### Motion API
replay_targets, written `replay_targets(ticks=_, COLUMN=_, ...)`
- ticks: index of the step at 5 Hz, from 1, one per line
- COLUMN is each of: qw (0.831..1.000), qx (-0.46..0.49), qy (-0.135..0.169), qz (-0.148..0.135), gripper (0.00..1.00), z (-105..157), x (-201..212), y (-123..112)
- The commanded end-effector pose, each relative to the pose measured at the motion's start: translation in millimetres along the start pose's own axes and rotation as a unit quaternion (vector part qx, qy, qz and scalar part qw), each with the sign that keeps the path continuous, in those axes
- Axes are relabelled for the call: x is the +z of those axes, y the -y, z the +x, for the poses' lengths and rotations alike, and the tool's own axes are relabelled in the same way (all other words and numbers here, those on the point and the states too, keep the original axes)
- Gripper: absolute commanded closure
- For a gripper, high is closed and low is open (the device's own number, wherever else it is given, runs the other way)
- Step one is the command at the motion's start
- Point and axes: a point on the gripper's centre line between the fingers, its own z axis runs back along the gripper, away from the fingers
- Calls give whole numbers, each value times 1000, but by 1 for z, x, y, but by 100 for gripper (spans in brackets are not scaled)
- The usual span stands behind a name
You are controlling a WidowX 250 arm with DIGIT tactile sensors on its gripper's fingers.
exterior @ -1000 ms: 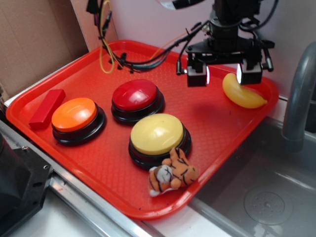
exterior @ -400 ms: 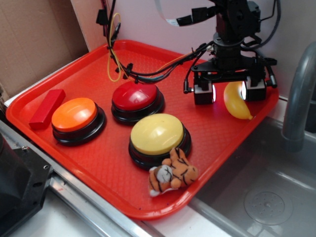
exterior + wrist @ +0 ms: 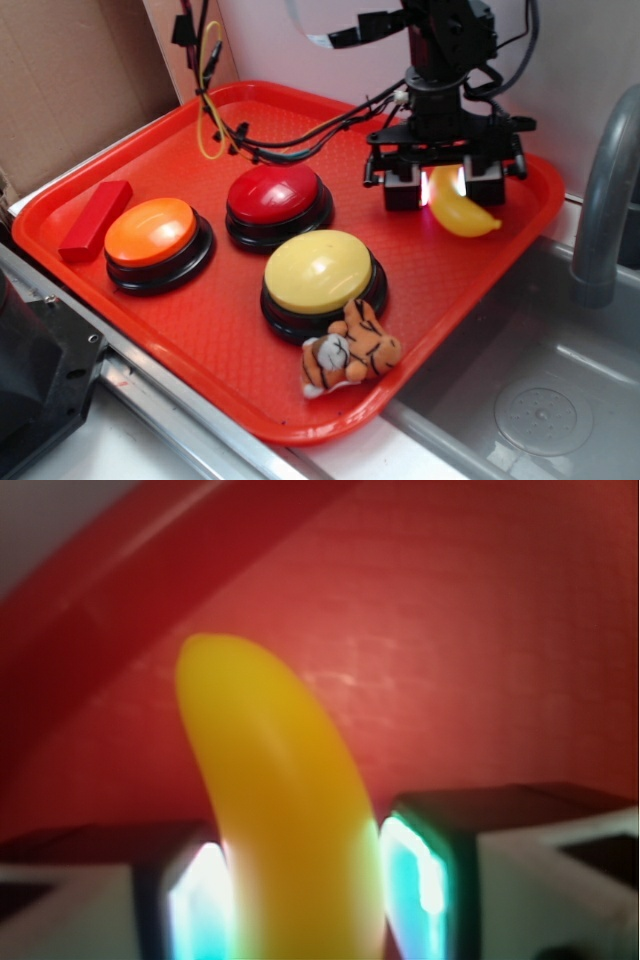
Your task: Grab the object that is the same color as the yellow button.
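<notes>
**Three buttons on a red tray, banana between the fingers at the right**

Three dome buttons are set on the red tray [image 3: 190,330]. At the far left a red block [image 3: 95,220] is laid near the rim. Just beside it the orange button [image 3: 158,243] is placed, then the red button [image 3: 278,203] further back, and the yellow button [image 3: 322,280] nearer the front. A small plush tiger [image 3: 350,357] is rested against the front of the yellow button. Toward the right rear of the tray the gripper [image 3: 444,186] is lowered over the toy banana [image 3: 458,210], whose far part is seen between the two fingers. In the wrist view the banana [image 3: 285,810] is framed closely by both pads [image 3: 418,880], with almost no gap seen; whether it is gripped cannot be told. At the far right a grey faucet [image 3: 605,200] is stood over the sink [image 3: 540,390].
</notes>
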Motion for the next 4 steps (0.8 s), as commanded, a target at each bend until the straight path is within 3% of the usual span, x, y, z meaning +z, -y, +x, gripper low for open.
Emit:
replay_targets(ticks=1, qw=990, qx=-119, qy=65, qz=-32, gripper=100, z=26, x=100, y=-18)
replay_targets(ticks=2, qw=980, qx=-195, qy=43, qz=-26, gripper=100, z=36, x=141, y=-33)
replay_targets(ticks=3, qw=961, qx=-272, qy=48, qz=18, gripper=100, z=48, x=185, y=-53)
replay_targets(ticks=4, qw=962, qx=-268, qy=49, qz=-5, gripper=100, z=59, x=215, y=-81)
